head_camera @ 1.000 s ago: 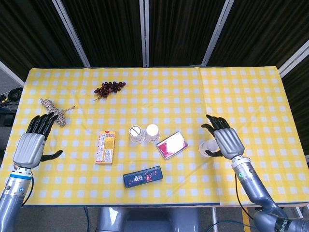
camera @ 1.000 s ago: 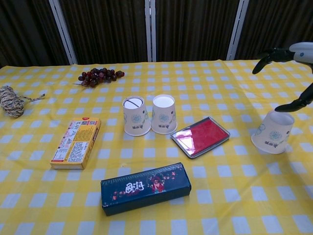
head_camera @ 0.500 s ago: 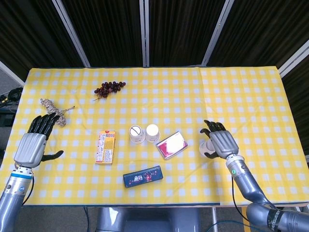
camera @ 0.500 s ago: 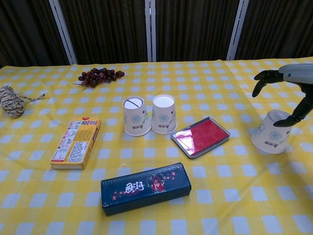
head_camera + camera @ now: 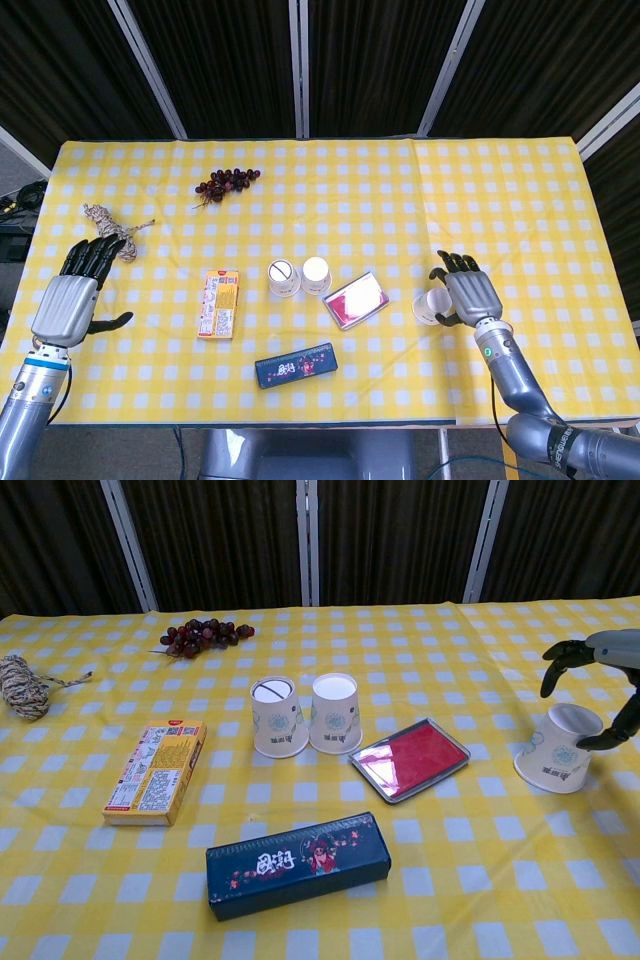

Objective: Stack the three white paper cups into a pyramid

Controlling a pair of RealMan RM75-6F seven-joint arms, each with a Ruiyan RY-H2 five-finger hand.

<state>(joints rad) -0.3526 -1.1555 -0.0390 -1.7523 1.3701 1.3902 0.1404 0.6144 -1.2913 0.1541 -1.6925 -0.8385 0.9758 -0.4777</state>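
Two white paper cups (image 5: 283, 278) (image 5: 316, 274) stand upside down, side by side, at the table's middle; the chest view shows them too (image 5: 278, 718) (image 5: 335, 714). The third cup (image 5: 428, 306) (image 5: 558, 748) stands upside down to the right of them. My right hand (image 5: 468, 297) (image 5: 612, 652) hovers just right of it, fingers apart and arched over it. Its thumb tip lies close by the cup's side, and the hand does not grip the cup. Over the table's left edge, my left hand (image 5: 72, 300) is open and holds nothing.
A red tin (image 5: 356, 300) lies between the cup pair and the third cup. In front of the pair is a dark blue box (image 5: 295, 365), with a yellow box (image 5: 220, 304) to its left. Grapes (image 5: 228, 181) and a twine bundle (image 5: 112, 222) lie further back.
My right hand has come down beside the third cup and its fingers have curled in somewhat. The cup and my left hand have stayed in place.
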